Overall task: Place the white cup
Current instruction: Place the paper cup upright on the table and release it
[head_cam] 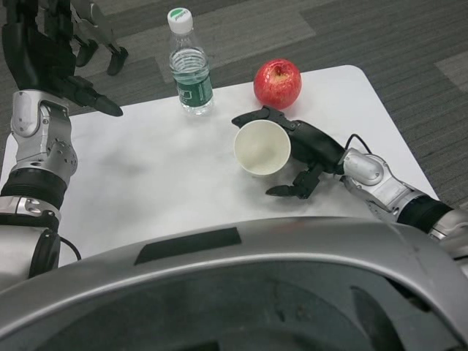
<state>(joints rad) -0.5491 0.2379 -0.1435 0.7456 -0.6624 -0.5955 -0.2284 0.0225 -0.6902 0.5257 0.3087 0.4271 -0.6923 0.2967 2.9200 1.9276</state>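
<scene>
The white paper cup (262, 148) stands on the white table (146, 175), just in front of the red apple (278, 83) — the right hand (303, 150) cradles its side, fingers spread apart around it, whether actually touching I cannot tell. Left hand (51, 44) hangs open, well left of the apple, beyond the water bottle (190, 66).

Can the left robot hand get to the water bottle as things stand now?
Probably yes. The left robot hand is raised, open, at the table's far left, and the water bottle stands upright to its right with only bare table between. The white cup and apple lie beyond it.
</scene>
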